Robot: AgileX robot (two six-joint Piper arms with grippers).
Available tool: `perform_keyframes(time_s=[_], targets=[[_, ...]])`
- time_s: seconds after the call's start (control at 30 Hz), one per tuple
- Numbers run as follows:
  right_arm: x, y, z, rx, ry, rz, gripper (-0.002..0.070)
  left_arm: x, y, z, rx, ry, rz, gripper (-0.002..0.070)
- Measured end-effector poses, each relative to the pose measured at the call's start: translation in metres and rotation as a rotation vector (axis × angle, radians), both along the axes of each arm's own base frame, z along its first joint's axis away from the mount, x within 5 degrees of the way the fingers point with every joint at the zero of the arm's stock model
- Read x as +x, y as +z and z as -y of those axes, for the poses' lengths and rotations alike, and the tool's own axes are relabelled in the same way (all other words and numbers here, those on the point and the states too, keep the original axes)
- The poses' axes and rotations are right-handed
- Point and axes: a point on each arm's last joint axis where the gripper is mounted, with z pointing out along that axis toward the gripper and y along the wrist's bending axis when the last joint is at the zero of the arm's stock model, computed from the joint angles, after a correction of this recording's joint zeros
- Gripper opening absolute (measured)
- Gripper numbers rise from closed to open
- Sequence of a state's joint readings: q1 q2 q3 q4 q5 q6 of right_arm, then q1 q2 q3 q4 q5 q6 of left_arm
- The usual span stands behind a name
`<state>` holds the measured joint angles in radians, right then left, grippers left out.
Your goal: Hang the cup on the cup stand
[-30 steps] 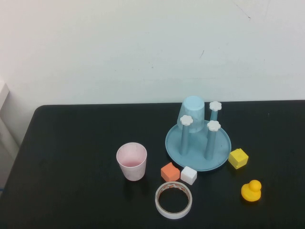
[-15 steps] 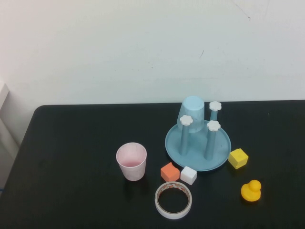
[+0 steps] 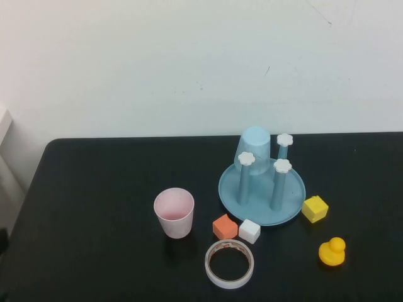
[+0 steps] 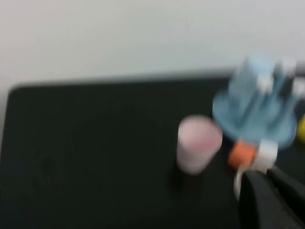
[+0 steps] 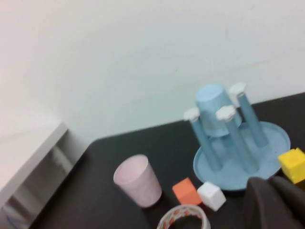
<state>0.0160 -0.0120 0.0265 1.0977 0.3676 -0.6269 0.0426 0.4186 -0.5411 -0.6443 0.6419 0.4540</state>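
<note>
The pale pink cup stands upright on the black table, left of the cup stand. It also shows in the left wrist view and the right wrist view. The stand has a light blue dish base and upright pegs with white flower caps. A light blue cup hangs upside down on its back peg. My left gripper is shut and empty, well short of the pink cup. My right gripper is shut and empty, well short of the stand's dish.
An orange cube and a white cube lie in front of the stand. A tape roll lies nearer the front edge. A yellow cube and a yellow duck lie to the right.
A dark shape has appeared at the left edge of the high view, low down. The cup, stand and other objects have not moved.
</note>
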Motion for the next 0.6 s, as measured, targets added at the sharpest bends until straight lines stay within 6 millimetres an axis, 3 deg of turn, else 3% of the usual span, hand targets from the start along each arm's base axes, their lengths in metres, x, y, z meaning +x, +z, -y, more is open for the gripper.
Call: perform_keyframes(time_s=[0.07, 0.27, 0.47, 0.6], targets=[[-0.001, -0.001, -0.002, -0.018, 0.021, -0.002, -0.0001, 0.017, 0.013, 0.0, 0.087, -0.053, -0.09, -0.0003], [-0.003, -0.003, -0.005, -0.045, 0.066, -0.013, -0.0001, 0.075, 0.024, -0.002, 0.213, -0.136, -0.245, -0.0001], [-0.003, -0.003, -0.005, -0.086, 0.073, 0.003, -0.0001, 0.123, 0.006, 0.015, 0.352, -0.245, -0.421, -0.0001], [-0.003, -0.003, -0.005, -0.09, 0.075, 0.003, -0.0001, 0.143, -0.007, 0.035, 0.478, -0.29, -0.5, -0.0001]])
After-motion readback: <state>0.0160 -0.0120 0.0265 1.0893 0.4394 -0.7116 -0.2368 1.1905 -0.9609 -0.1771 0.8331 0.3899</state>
